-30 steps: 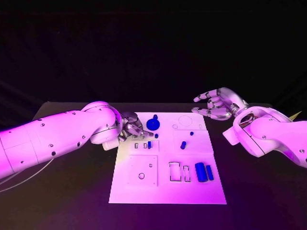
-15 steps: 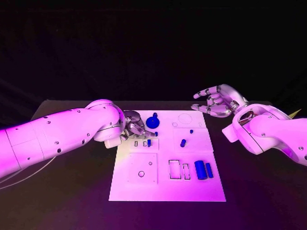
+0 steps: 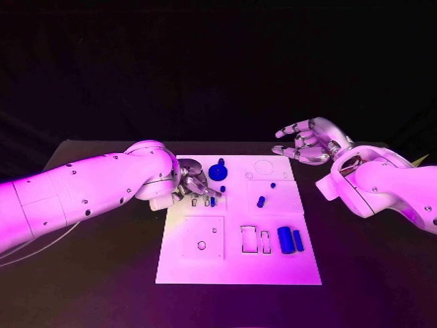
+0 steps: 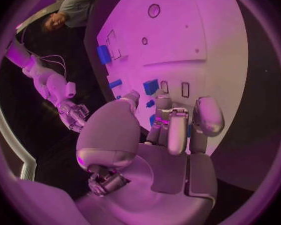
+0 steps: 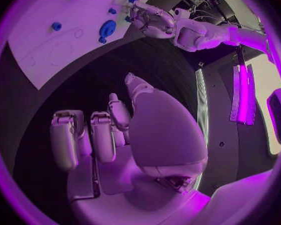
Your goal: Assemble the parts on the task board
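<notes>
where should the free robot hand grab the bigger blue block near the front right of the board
Across the long sides of the larger blue block, coming from above with the right robot hand. It lies flat and lengthwise; a thinner blue piece sits close alongside, so the fingers need care there.

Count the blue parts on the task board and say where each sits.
At least 6: a large round part at the far left, small ones at and, two upright blocks and near right. The left hand may hide more.

A black table (image 3: 100, 273) fills the foreground, with a dark backdrop (image 3: 218, 68) hanging behind it.
</notes>
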`<state>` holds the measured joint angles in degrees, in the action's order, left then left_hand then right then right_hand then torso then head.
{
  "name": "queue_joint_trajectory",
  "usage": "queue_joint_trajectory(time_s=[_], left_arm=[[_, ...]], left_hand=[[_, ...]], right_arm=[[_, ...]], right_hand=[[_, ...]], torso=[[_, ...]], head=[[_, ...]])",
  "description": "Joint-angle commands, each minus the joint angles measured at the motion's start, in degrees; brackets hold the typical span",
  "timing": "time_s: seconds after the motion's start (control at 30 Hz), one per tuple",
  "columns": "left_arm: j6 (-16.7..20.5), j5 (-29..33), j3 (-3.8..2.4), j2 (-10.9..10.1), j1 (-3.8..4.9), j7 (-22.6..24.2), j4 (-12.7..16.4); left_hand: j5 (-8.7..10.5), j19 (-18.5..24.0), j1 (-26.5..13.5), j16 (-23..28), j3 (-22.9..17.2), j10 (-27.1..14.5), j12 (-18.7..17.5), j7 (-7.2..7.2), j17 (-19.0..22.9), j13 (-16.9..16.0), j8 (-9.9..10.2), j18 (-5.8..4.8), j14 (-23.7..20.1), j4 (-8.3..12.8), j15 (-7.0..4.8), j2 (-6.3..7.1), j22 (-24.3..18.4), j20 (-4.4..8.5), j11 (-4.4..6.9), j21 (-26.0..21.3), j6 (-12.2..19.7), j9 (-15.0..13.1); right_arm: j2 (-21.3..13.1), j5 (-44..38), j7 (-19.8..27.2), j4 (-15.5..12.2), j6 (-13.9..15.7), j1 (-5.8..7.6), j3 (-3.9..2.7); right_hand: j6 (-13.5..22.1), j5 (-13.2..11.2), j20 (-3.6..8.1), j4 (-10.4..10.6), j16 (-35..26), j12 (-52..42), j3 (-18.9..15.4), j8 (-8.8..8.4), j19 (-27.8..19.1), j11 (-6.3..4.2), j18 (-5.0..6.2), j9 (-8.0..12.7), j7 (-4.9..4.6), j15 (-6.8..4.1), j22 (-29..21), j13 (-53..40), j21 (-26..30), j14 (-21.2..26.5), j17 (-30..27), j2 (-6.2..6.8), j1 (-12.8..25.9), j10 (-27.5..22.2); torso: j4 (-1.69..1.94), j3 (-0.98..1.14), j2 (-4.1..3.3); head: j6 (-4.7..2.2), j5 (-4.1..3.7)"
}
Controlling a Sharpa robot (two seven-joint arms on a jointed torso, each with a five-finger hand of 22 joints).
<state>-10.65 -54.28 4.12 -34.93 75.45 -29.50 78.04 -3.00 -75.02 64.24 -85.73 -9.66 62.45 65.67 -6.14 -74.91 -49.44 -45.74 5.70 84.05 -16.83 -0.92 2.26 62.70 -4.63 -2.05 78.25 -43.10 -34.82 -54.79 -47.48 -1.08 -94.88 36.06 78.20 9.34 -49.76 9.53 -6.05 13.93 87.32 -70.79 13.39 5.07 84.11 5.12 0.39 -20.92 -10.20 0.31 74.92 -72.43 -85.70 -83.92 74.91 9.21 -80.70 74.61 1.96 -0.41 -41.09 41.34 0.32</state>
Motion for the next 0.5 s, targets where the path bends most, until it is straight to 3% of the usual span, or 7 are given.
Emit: queue_joint_trajectory(time_s=[0.03, 0.5], left_arm=[[-2.0, 0.0, 0.06, 0.2, 0.05, -0.1, -0.1], [-2.0, 0.3, 0.29, 0.4, 0.04, -0.1, -0.3]], left_hand=[[-0.12, 0.2, 0.1, 0.1, 0.2, -0.5, -0.3, -0.02, -7.7, 0.0, 0.2, -0.34, 2.2, 0.1, -0.37, -0.62, 0.1, 0.04, -0.1, 0.2, 0.4, -0.1], [-0.13, 0.2, 2.1, -0.1, -0.4, -0.5, -0.3, 0.09, -8.0, -0.2, -0.3, -0.36, 2.3, 0.2, -0.36, -1.15, 0.4, -0.04, -0.05, 0.4, 0.2, -1.1]], right_arm=[[0.1, 0.0, 0.7, 0.0, -0.3, 0.01, -0.03], [0.1, 0.0, 0.7, 0.1, -0.2, 0.01, -0.03]], right_hand=[[0.3, 0.4, -0.46, 0.3, -0.2, 0.2, 0.1, 0.29, 3.5, -0.04, 0.89, 0.1, 0.07, 0.34, 11.6, 0.0, 0.2, -4.6, 9.5, 0.17, 0.3, -0.4], [0.2, 0.6, -0.43, 0.3, -0.3, 0.2, 0.5, 0.46, 3.6, -0.09, 0.88, 0.1, 0.12, 0.29, 11.6, -0.1, 0.2, -4.6, 9.5, -0.02, 0.1, -0.3]], torso=[[-0.02, -0.01, 0.0], [-0.02, 0.01, -0.03]], head=[[0.02, 0.0], [0.2, 0.05]])
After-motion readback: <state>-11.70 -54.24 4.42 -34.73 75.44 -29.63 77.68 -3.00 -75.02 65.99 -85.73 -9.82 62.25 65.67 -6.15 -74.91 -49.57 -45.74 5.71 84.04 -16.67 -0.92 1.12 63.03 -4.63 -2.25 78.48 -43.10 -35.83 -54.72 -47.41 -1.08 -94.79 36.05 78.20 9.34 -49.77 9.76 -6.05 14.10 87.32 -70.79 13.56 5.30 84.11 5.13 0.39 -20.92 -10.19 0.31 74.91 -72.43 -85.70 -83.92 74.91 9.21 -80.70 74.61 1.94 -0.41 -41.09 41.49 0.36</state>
